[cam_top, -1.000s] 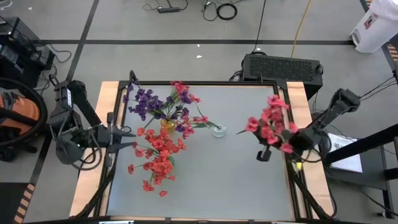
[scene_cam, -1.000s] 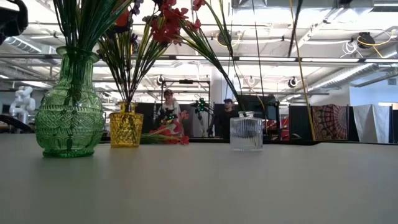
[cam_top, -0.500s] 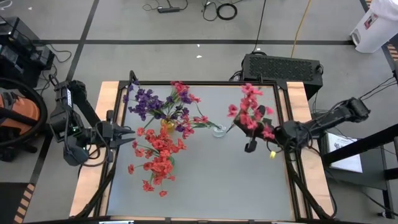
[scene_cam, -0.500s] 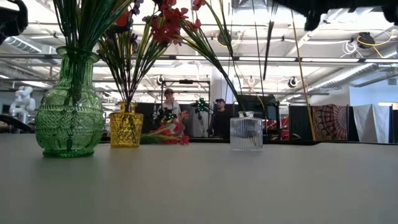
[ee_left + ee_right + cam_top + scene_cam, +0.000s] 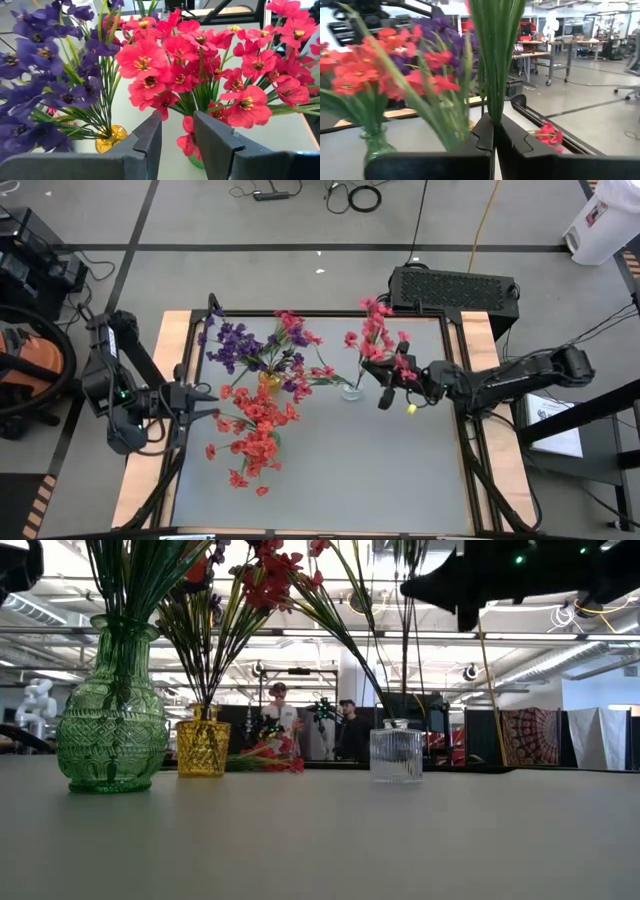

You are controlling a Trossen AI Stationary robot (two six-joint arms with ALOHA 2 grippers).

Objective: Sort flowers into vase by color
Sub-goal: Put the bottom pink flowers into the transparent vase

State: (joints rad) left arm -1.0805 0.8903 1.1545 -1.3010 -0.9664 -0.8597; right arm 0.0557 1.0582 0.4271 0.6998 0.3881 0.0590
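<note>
My right gripper (image 5: 385,395) is shut on a bunch of pink-red flowers (image 5: 375,340), just right of the clear vase (image 5: 350,390), which holds one leaning pink-red sprig (image 5: 322,370). The low view shows this gripper (image 5: 470,585) high above the clear vase (image 5: 396,752). A yellow vase (image 5: 203,745) holds purple flowers (image 5: 232,343) and some pink-red ones. A green vase (image 5: 110,710) holds pink-red flowers (image 5: 255,430). My left gripper (image 5: 197,395) stays open at the table's left edge, facing both bouquets (image 5: 180,60). My right gripper pinches the bunch's green stems (image 5: 495,112) between its two fingers, several stems together. The fingers come in level from the table's right and lie across the stems. The bunch stands about upright and reaches down to the clear vase's mouth, with its blossoms above the fingers.
One pink-red sprig (image 5: 547,135) lies flat by the table's far edge. A raised dark frame (image 5: 460,440) runs round the table. Bare tabletop (image 5: 370,480) spreads over the near right part. People stand in the room beyond the table (image 5: 345,725).
My right gripper has carried the pink-red bunch from the table's right edge toward the left and slightly toward the far edge, up to the clear vase, with the arm stretching out. It has stayed shut on the stems. The vases have not moved.
</note>
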